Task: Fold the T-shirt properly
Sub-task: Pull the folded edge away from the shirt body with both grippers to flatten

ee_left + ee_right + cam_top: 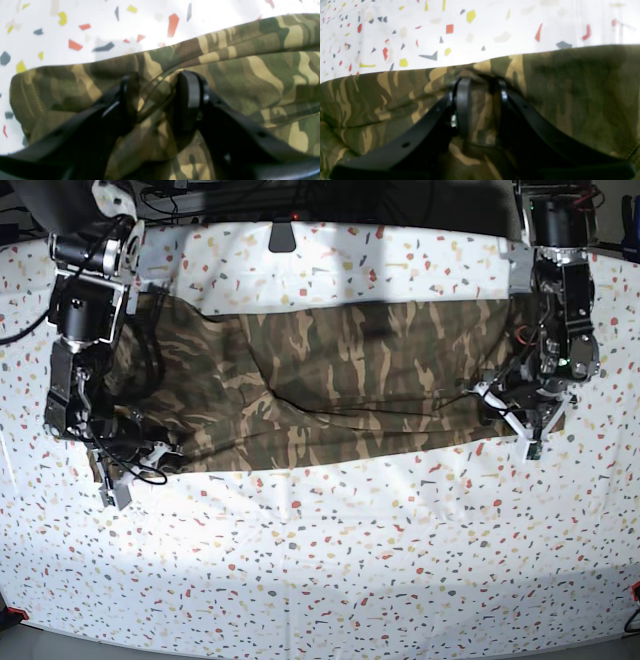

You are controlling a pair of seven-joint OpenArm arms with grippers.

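The camouflage T-shirt (pixel 340 380) lies stretched in a long band across the far half of the table. My left gripper (pixel 160 100) holds its black fingers part open over the T-shirt (pixel 250 75), near the cloth's edge. In the base view it (pixel 500 405) is at the band's right end. My right gripper (pixel 482 105) is part open over the T-shirt (pixel 570 95) near its edge. In the base view it (pixel 165 460) is at the band's lower left corner. Collar and neck label are not visible.
The table (pixel 330 560) has a white cover speckled with coloured chips. Both arm bases (pixel 90 300) (pixel 560 240) stand at the far corners, with cables behind them. The table's front edge runs along the bottom of the base view.
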